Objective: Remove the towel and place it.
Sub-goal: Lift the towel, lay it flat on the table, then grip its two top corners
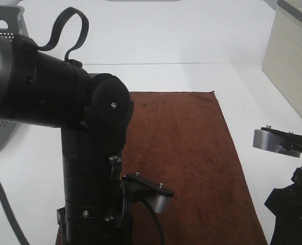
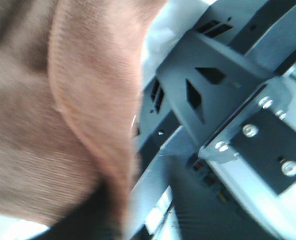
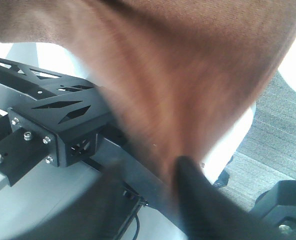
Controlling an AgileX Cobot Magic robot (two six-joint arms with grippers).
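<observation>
The dark brown towel (image 1: 186, 153) lies spread flat on the white table (image 1: 192, 41), its near end running out of the bottom of the exterior view. In the left wrist view the towel (image 2: 63, 100) hangs close to the camera in a fold that narrows into my left gripper (image 2: 88, 222), which looks shut on it. In the right wrist view the towel (image 3: 188, 75) drapes down between the dark fingers (image 3: 193, 190) of my right gripper (image 3: 148, 172), which is shut on it. Both views are blurred. No white tag shows.
A grey perforated basket (image 1: 0, 127) stands at the left edge behind my left arm (image 1: 90, 153). A beige box (image 1: 294, 61) stands at the right. My right arm (image 1: 294, 204) is at the lower right. Black metal framing (image 3: 63, 115) and grey floor (image 3: 283, 130) lie below the table's front.
</observation>
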